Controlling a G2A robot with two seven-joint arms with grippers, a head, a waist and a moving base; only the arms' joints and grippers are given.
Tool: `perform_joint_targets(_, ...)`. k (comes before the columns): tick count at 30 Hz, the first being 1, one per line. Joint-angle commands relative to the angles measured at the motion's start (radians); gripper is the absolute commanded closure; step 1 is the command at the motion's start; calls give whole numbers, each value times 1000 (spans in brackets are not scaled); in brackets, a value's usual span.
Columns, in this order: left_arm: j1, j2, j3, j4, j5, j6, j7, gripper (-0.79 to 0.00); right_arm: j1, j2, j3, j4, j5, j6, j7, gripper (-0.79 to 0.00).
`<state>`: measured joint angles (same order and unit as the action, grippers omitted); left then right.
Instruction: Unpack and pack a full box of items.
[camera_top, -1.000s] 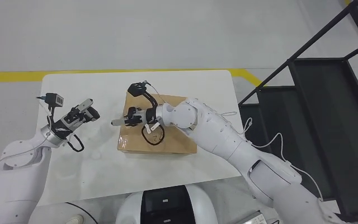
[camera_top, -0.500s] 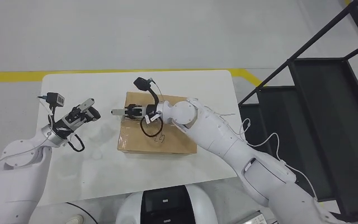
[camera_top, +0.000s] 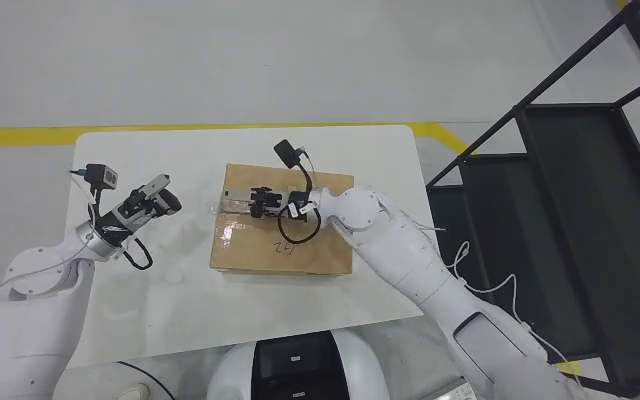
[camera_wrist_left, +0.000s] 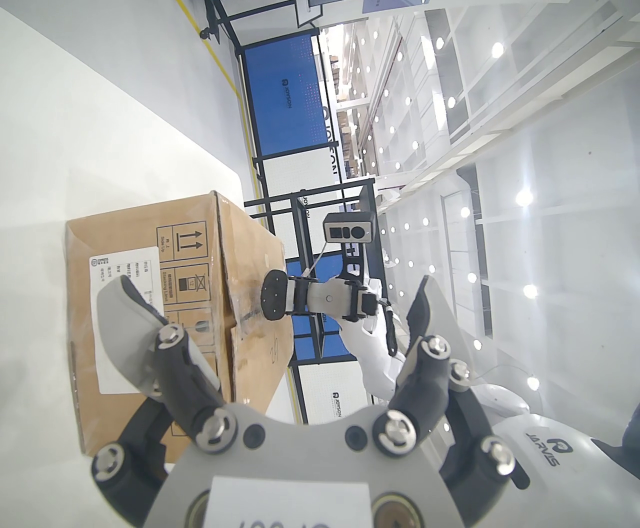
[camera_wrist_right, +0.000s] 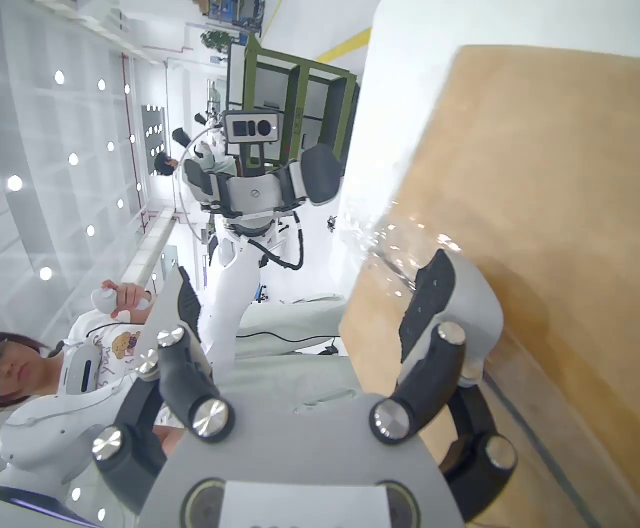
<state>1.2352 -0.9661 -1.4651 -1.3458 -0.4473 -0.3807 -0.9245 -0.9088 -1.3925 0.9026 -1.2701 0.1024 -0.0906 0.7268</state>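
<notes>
You are holding the right gripper (camera_top: 234, 199) spread at the box (camera_top: 300, 245) top's taped edge while the left gripper (camera_top: 165, 197) is hovering spread, well apart, so any push is probably risking sliding the unbraced box.

So the left gripper (camera_wrist_left: 266, 292) hangs with its fingers spread wide, facing a taped-up cardboard box (camera_wrist_left: 245, 250) that stands on the white table (camera_wrist_left: 75, 125) with a white label (camera_wrist_left: 120, 320) on its near side, while the right gripper (camera_wrist_left: 280, 297) sits right at the box's top seam.
</notes>
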Motion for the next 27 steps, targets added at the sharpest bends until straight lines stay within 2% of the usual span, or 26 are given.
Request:
perform_joint_targets(1,-6,-1,5,5,1,1,-3,-785,-25,10,27,-20,-15,39,2,-785)
perform_joint_targets(14,-14,-4,12,17,6,2,-11,-785,-151,56,174,-113,12,117,47,-785)
perform_joint_targets(22,-21,-7,24,19,12,2,-10,-785,-305,102,346,-248,-2,130,42,-785)
perform_joint_targets(27,-26,-10,36,21,15,-3,-4,-785,-422,125,462,-341,2,94,-3,-785)
